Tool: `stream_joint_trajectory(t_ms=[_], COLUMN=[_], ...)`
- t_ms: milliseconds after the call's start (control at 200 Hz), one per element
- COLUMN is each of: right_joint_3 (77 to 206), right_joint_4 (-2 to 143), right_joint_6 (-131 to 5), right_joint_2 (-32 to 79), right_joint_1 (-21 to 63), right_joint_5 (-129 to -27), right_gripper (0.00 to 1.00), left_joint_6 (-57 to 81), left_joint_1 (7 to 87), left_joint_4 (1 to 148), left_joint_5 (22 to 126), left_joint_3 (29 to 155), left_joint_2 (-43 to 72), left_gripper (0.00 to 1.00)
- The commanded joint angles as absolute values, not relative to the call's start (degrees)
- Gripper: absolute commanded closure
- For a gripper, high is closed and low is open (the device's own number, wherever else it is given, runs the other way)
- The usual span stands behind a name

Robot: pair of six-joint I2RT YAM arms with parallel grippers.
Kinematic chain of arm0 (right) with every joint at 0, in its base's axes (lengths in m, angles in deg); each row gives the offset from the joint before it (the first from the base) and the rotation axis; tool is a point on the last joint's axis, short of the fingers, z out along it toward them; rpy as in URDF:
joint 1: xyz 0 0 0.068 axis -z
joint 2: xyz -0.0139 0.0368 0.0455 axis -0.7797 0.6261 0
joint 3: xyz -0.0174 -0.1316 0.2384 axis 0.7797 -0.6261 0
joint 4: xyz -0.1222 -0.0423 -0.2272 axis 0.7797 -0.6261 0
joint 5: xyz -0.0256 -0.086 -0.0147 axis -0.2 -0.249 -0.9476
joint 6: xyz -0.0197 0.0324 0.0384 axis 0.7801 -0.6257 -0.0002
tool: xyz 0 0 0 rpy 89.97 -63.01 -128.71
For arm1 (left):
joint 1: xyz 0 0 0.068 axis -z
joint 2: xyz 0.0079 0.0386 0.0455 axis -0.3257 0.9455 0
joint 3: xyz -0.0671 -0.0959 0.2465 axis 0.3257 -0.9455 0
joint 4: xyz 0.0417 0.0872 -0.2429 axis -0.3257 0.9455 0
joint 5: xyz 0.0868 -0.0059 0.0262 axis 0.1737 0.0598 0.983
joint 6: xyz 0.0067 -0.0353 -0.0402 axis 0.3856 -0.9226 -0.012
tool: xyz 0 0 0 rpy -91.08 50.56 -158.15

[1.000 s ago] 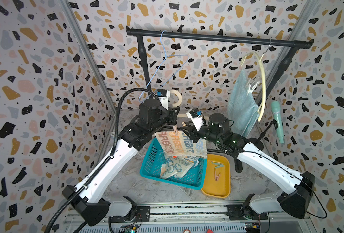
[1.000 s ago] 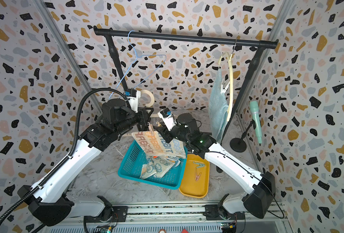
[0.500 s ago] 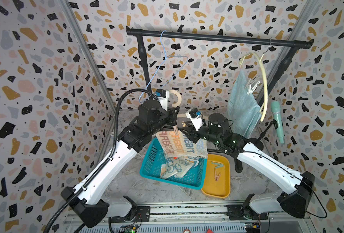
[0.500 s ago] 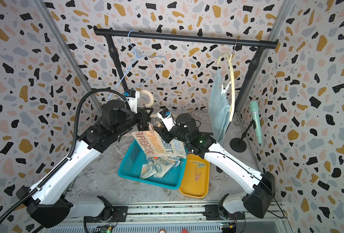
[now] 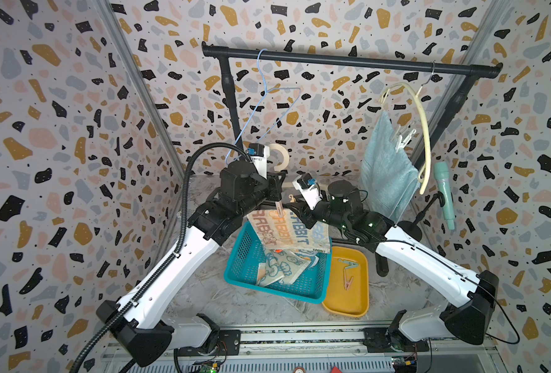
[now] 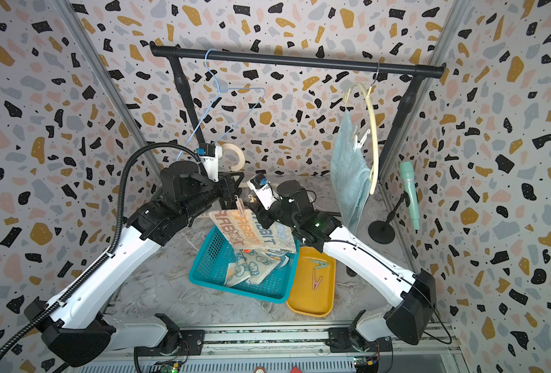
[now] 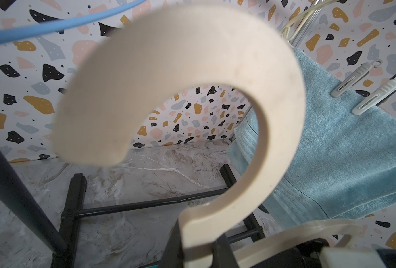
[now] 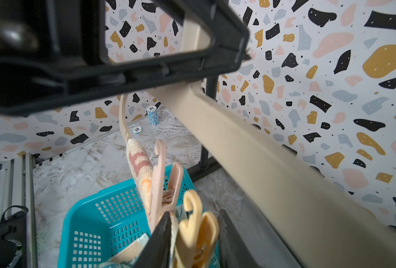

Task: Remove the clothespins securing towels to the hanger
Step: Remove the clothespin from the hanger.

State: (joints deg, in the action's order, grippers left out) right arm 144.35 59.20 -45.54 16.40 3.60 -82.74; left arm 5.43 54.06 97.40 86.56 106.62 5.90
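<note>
Gripping the cream hanger (image 7: 273, 116) by its neck, the left gripper (image 7: 198, 248) was clamped tight. Right gripper (image 8: 193, 234) had its jaws either side of the yellow clothespin (image 8: 204, 234) on the RABBIT towel (image 5: 284, 226), couldn't tell if it was actually pinching. Pink clothespin (image 8: 159, 176) sat right beside it. Cartoon towel (image 5: 279, 268) lay in the teal basket (image 5: 245, 255).

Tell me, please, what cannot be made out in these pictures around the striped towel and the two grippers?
The right gripper around the yellow clothespin: right wrist view, the bottom edge cuts off the contact, so a squeeze is unclear.
Pads of the left gripper: left wrist view, the hook of the cream hanger covers them.
Contents of the basket: both top views, the striped towel overhangs part.
</note>
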Motion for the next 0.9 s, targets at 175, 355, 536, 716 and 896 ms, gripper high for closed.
stream_joint_trajectory(t_ms=[175,355,536,716,896], right_joint_3=[145.81,145.72,145.25,144.42,143.1], right_joint_4=[55.17,55.38,55.57,56.36,58.38], right_joint_6=[-45.75,-45.78,-45.91,-46.29,-46.93], right_joint_2=[16.73,16.67,16.35,16.06,15.11], right_joint_1=[2.72,2.81,3.16,3.61,3.69], right_joint_5=[-79.65,-79.21,-78.75,-78.71,-79.19], right_gripper=[0.76,0.8,0.86,1.0,1.0], left_joint_6=[5.12,6.0,6.53,6.63,6.24], left_joint_1=[54.34,54.45,54.49,54.43,54.44], left_joint_4=[85.61,85.67,86.01,86.01,86.24], left_joint_5=[85.45,86.19,86.52,87.04,87.65], left_joint_3=[106.71,106.44,106.3,105.99,105.24], left_joint_2=[3.75,3.69,3.78,3.43,3.08], left_gripper=[1.0,1.0,1.0,1.0,1.0])
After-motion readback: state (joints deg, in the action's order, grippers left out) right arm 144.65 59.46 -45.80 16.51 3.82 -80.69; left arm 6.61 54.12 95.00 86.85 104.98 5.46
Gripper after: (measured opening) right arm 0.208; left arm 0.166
